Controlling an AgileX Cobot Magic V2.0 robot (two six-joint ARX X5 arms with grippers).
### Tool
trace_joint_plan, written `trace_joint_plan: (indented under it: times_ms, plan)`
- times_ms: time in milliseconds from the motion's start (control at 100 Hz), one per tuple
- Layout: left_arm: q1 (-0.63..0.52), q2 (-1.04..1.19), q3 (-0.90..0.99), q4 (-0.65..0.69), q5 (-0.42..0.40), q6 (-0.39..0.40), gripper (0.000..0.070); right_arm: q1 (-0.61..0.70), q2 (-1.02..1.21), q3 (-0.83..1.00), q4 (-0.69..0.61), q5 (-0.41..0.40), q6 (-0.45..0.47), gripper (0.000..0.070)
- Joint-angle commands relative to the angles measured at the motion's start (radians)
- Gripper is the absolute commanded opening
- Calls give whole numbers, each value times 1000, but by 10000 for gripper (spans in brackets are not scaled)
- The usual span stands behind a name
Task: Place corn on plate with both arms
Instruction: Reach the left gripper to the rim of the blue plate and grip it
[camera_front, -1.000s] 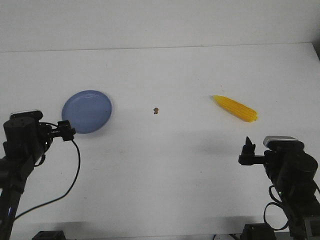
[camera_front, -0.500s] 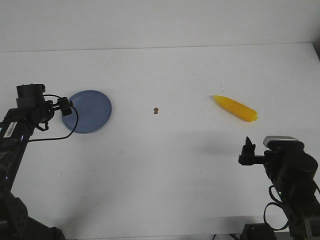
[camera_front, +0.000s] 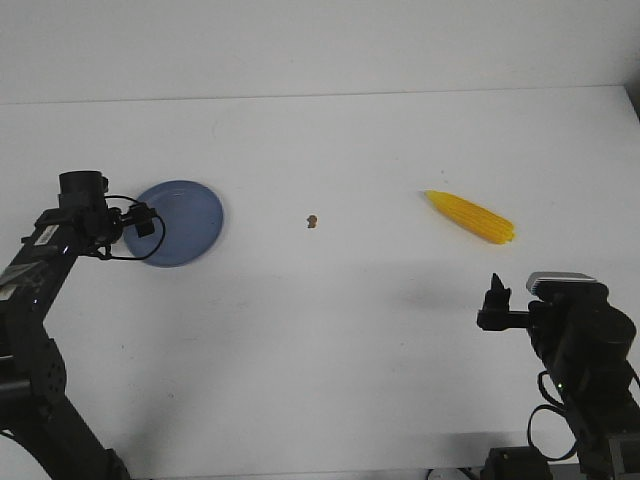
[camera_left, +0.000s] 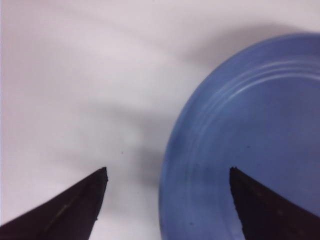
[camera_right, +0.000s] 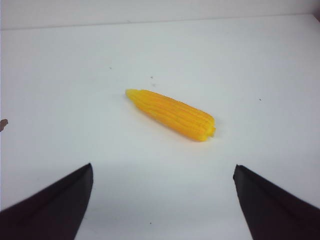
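Front view: the plate (camera_front: 180, 222) lies at the left middle of the frame on the white table (camera_front: 330, 330), and the corn (camera_front: 470, 217) lies well apart at the right middle, pointed end toward the upper left. A small brown speck (camera_front: 312, 220) sits between them. The left claw (camera_front: 143, 221) is at the plate's left rim; the right claw (camera_front: 494, 303) is held high in the lower right, short of the corn.

Left wrist view: the left claw (camera_left: 167, 200) is spread, one tip over bare table, the other over the plate (camera_left: 250, 145), so it straddles the rim without pinching it.

Right wrist view: the right claw (camera_right: 162, 200) is spread wide and empty, the corn (camera_right: 172, 114) at frame centre ahead of it.

Judged from this, the approach step is in hand; nothing is gripped. Next the left claw would need to close on the rim, and the right to advance and lower across the cob's middle.
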Motion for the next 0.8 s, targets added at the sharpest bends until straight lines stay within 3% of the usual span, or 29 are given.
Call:
trace_joint_plan:
  times_ms: [0,370,530,670,710,790]
  plan:
    - [4,30,24,2,0,-3,511,3,3,14,9,0,4,595]
    - [4,51,24,-8,26,-3,484,3,3,14,8,0,4,595]
    - [4,51,24,-16,34,-3,297,2,3,14,8,0,4,595]
    - [4,51,24,-31,34,-2,44,3,3,14,8,0,4,595]
    - [4,51,24,-33,34,-2,9,2,3,14,8,0,4,595]
    - [9,50,24,-34,44,-2,9,2,3,14,8,-1,4,595]
